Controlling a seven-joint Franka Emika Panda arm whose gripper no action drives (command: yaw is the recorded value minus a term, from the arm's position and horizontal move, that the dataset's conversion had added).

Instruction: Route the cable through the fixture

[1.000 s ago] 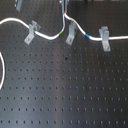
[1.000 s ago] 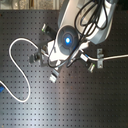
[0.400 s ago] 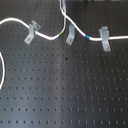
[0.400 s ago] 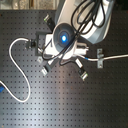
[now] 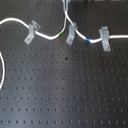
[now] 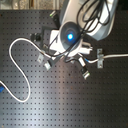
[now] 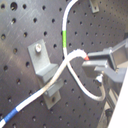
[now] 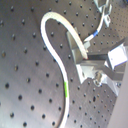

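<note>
The white cable runs from the first exterior view's left through a slanted clip. It passes its green band, rises in a loop toward the top edge, and drops onto the fixture, the slim leaning middle clip. From there it goes past the blue band to the right. In the first wrist view my gripper is shut on the cable just beside the fixture, and one strand lies across the fixture's fork. The second wrist view shows the same fixture and cable. The arm hides the gripper in the second exterior view.
Everything is on a black perforated board. A slanted clip stands to the first exterior view's left and a wider upright clip to its right, both holding cable. The arm's head and its black hoses fill the second exterior view's top; slack cable loops at its left.
The arm's head has shifted slightly toward the second exterior view's top. The raised cable loop by the middle clip has barely changed shape.
</note>
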